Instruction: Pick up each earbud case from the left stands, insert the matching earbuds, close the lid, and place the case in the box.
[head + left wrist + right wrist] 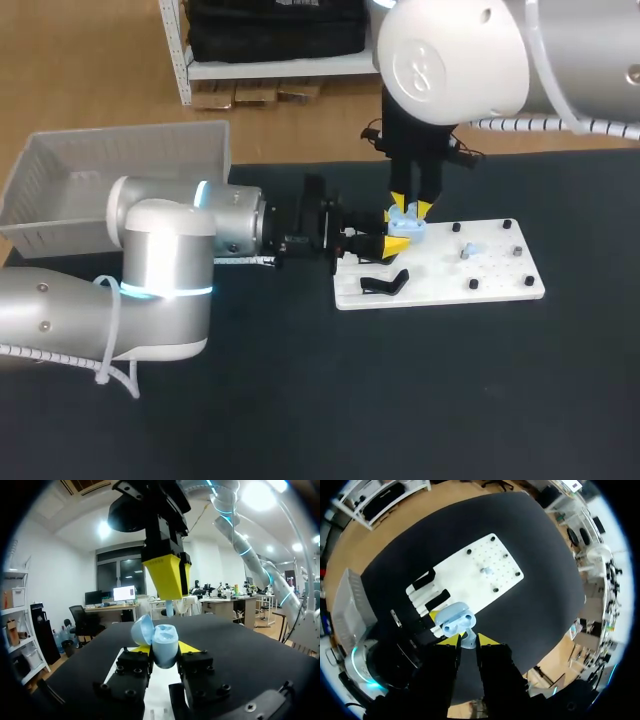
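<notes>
A light blue earbud case (165,642) with its lid (142,629) standing open is held just above the white board (500,280); my left gripper (397,243) is shut on its sides. My right gripper (411,209) points straight down over the open case (406,227) and is shut on a light blue earbud (170,608), which hangs just above the case's cavity. In the right wrist view the earbud (467,641) sits between my yellow tips, with the case (454,620) right below. A second earbud (472,248) rests mid-board.
A black stand (385,283) lies on the board's near left part, and two black stands (427,580) show beside the case in the right wrist view. Black pegs dot the board's edges. A white box (120,170) sits at the far left.
</notes>
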Available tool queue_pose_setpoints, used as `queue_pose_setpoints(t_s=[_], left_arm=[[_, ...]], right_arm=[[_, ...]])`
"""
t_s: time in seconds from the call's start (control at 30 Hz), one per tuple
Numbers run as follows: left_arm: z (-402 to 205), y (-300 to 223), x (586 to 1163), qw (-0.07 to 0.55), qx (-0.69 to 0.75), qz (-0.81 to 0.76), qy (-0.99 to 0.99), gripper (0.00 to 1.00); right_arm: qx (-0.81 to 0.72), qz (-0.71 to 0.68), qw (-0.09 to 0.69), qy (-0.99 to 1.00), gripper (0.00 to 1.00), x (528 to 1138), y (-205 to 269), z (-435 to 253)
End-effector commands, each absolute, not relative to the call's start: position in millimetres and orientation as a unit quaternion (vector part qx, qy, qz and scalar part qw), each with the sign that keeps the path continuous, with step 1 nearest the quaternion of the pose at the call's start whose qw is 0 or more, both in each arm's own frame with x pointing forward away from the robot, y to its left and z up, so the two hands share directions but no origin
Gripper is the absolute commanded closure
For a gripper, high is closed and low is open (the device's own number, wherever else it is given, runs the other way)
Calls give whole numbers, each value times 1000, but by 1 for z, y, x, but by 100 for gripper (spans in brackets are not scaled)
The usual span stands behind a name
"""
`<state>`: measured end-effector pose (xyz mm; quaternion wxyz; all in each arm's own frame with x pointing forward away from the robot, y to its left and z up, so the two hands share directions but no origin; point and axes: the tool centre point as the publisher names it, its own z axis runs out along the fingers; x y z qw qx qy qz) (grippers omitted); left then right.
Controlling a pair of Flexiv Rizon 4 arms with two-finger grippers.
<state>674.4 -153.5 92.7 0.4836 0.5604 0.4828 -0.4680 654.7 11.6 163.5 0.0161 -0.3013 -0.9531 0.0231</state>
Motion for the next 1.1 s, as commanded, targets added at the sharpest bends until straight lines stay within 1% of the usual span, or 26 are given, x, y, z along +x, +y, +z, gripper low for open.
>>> queue_pose_setpoints(t_s=[0.03,0.33,1.1], left_arm=[[91,-154,674,487,559,-467,482,100],[91,-154,674,487,559,-467,482,100],[91,-154,674,487,559,-467,482,100]], right_arm=[[-327,27,12,-945,100,651,11,166],[-362,29,9,-932,100,651,12,163],[-374,43,-9,-926,100,657,12,155]])
